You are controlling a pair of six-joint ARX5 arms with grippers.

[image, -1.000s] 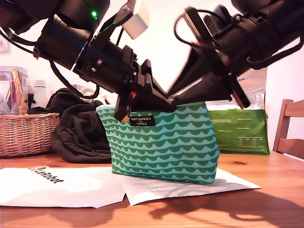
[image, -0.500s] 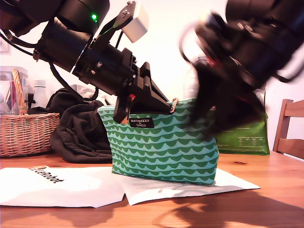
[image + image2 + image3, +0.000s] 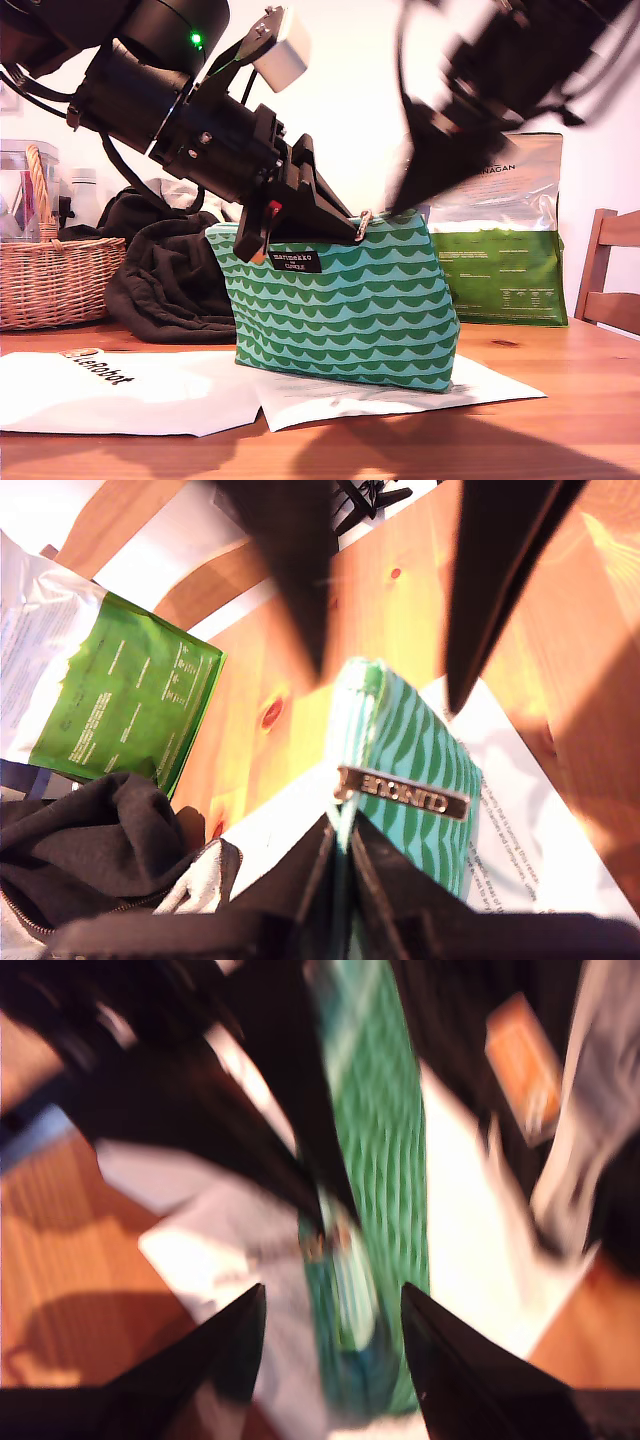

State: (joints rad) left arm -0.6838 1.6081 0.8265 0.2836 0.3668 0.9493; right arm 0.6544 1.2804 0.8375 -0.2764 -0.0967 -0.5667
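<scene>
**Wooden bench [image 3: 570,400]: green pouch [image 3: 345,310] upright on papers [image 3: 130,395]**

Top edge pinched between fingers of my first gripper [image 3: 342,825]. Just above its end at the exterior view's right, blurred: my second gripper [image 3: 332,1295], fingers spread.

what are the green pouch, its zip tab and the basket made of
Green pouch: looks like woven fabric with a matte surface, a printed wave pattern and a sewn label; my first gripper is clamped on its top edge. Zip tab: probably metal, going by its pale sheen and stamped letters. Basket: wicker, natural finish, with the woven strands plainly visible.
</scene>
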